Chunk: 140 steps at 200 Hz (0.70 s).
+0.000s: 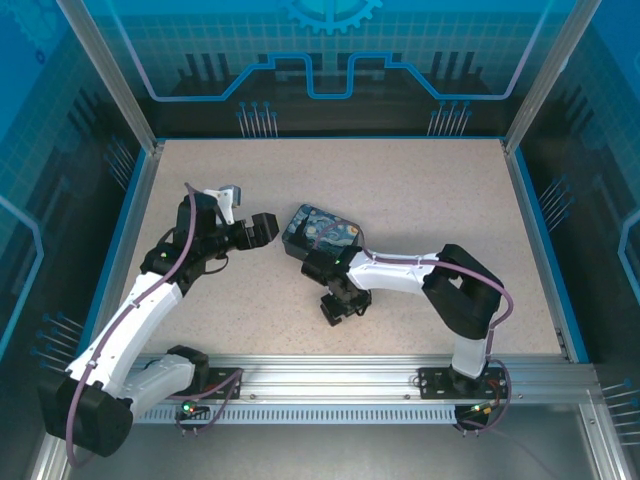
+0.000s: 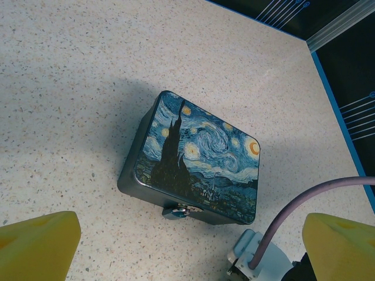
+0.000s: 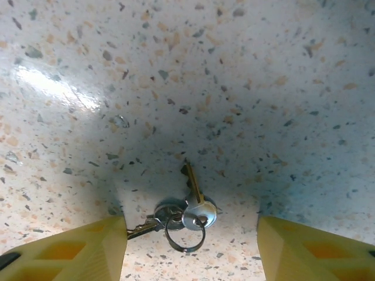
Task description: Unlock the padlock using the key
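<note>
The bench (image 1: pixel 420 200) has a pale speckled top, beige with small dark and orange grains. A thin blue strip (image 1: pixel 540 240) runs along its left, far and right edges. Metal posts (image 1: pixel 107 75) stand at the far corners, and clear blue panels (image 1: pixel 200 50) with printed lines and a gear drawing (image 1: pixel 330 12) close the sides. A grooved metal rail (image 1: pixel 330 375) lies along the near edge. The light is soft

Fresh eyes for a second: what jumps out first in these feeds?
The starry-night tin at the centre of the table, a small blue padlock on its side wall. Then the key, on a ring with another, lying between the yellow fingers of the open right gripper.
</note>
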Motion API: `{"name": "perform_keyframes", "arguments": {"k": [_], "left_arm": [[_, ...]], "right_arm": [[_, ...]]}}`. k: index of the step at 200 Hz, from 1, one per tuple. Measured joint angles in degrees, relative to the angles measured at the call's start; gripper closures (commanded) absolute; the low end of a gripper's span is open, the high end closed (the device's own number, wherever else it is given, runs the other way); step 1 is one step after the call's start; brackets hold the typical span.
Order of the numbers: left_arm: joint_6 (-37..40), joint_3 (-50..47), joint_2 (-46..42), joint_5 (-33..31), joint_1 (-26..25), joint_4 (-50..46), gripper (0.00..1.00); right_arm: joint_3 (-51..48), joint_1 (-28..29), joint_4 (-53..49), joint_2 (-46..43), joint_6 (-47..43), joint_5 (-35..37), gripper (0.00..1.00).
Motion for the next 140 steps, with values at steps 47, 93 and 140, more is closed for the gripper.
{"name": "perform_keyframes", "arguments": {"k": [47,93,140], "left_arm": [[0.0,0.0,0.0,0.0,0.0,0.0,0.01],[0.0,0.0,0.0,-0.3,0.0,0.0,0.01],[0.0,0.0,0.0,-0.4,0.0,-0.1,0.01]], "right_arm": [[-3.1,-0.4,-0.1,-2.3,0.2,1.0,0.42],[-7.2,-3.3,-1.6,-6.8,-0.6,1.6,0.42],[-7.4,-6.2,0.6,-13.2,-5.9,-2.3,0.39]]}}
